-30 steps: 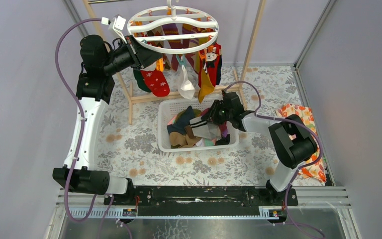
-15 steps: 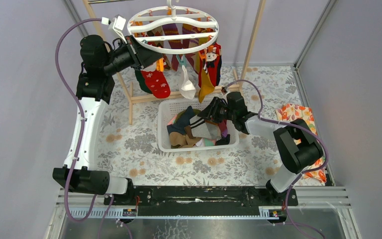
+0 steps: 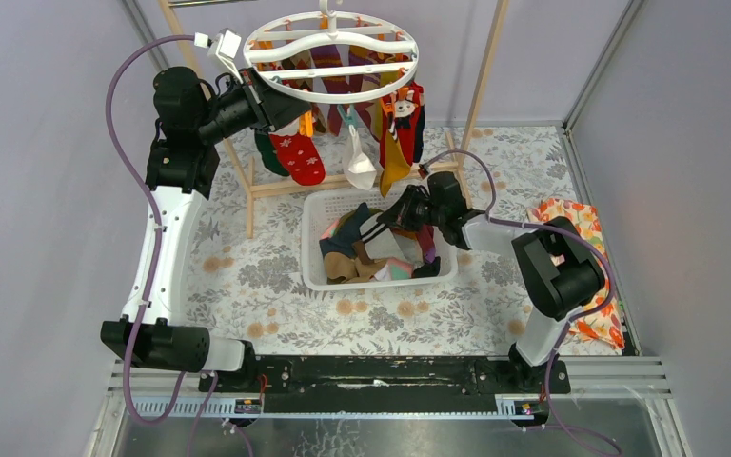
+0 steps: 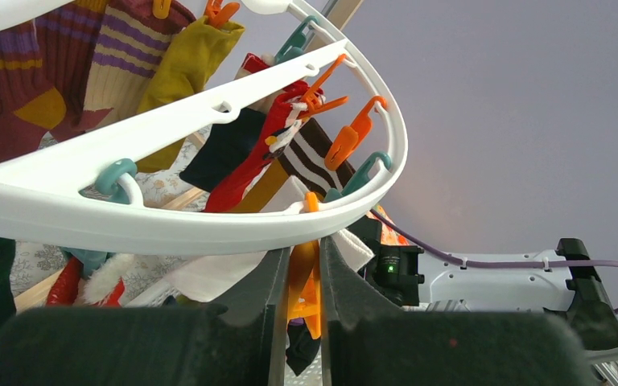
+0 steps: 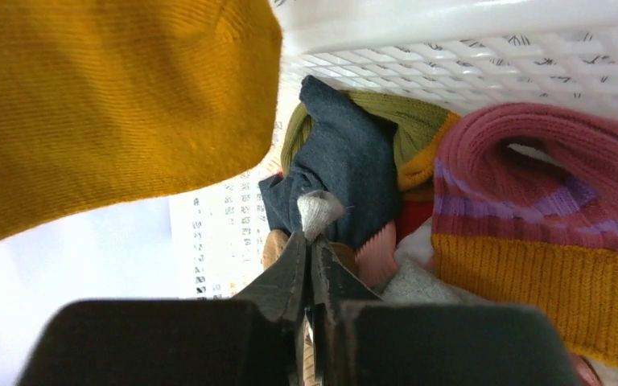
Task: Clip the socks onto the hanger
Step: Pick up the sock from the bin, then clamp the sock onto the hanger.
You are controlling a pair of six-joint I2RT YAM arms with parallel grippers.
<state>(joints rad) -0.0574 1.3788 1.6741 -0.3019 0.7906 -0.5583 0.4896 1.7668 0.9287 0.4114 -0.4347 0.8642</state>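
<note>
One grey sock [image 5: 319, 211] nipped by closed right pincer [image 5: 310, 239] inside basket [image 3: 306, 243] | hanger [image 4: 169, 227] above basket's far side | left pincer [image 4: 302, 251] squeezing orange clip [image 4: 306, 299] there

Hanger [image 4: 169, 229] far centre, socks [image 3: 300, 152] hung under it, basket [image 3: 371, 285] holding more just nearer on bench [image 3: 247, 276], cloth [image 3: 581, 219] right.

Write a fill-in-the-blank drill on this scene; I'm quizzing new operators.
The sock pinched by the right hand is ___. The clip squeezed by the left hand is ___. The loose socks lie in a white ___.
Answers: grey, orange, basket.
</note>
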